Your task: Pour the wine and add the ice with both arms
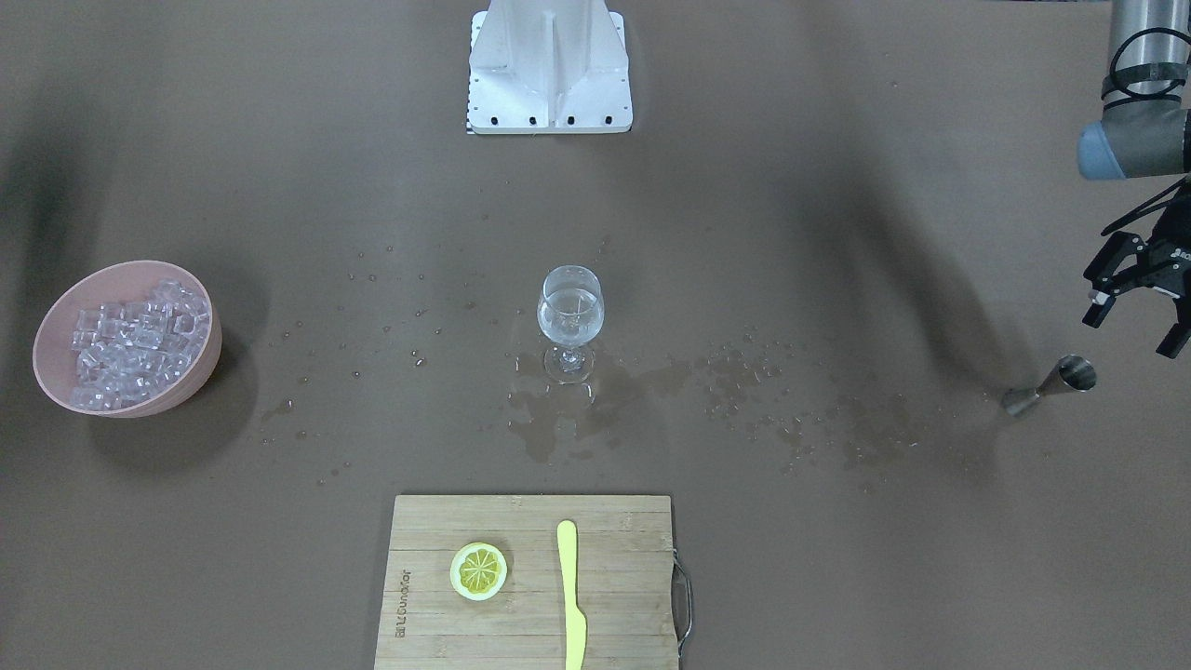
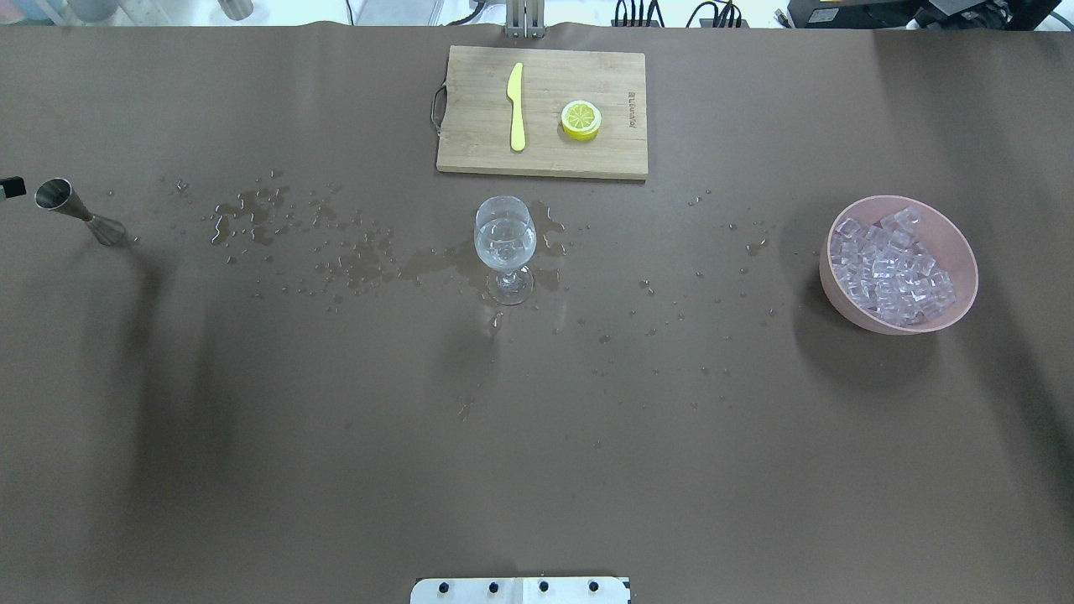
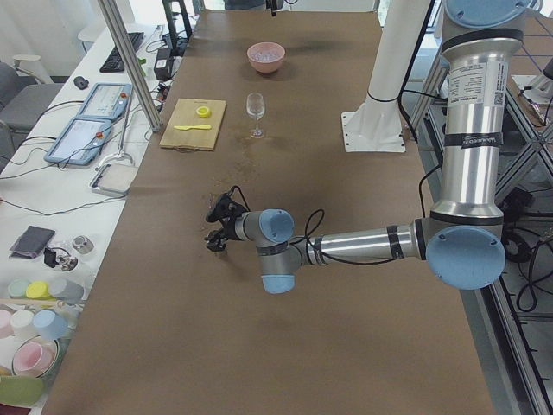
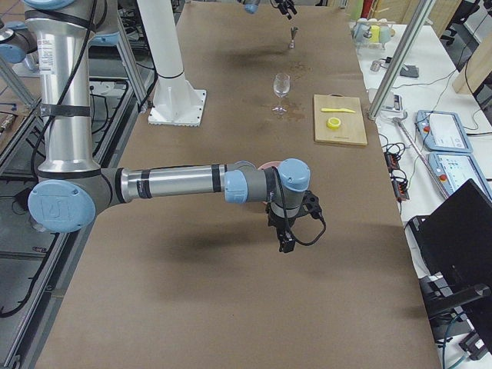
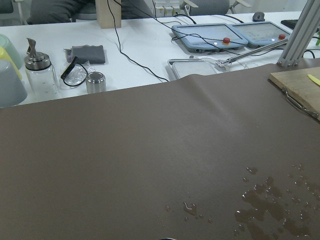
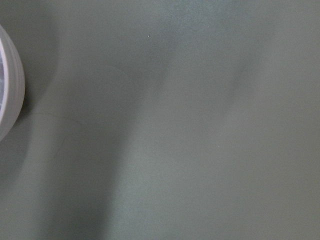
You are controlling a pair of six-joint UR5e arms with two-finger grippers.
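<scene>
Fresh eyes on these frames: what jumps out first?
The wine glass in the middle of the table, holding clear liquid, stands in a trail of spilled puddles that runs toward the robot's left side. There the left gripper hangs open close to a steel measuring cup. A pink bowl heaped with ice cubes sits at the opposite end.

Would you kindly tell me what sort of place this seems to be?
Probably a robotics lab staged as a drinks counter: robot arms by a white pedestal over a brown table, control tablets on the side bench, plus a wine glass and a bowl of ice.
</scene>
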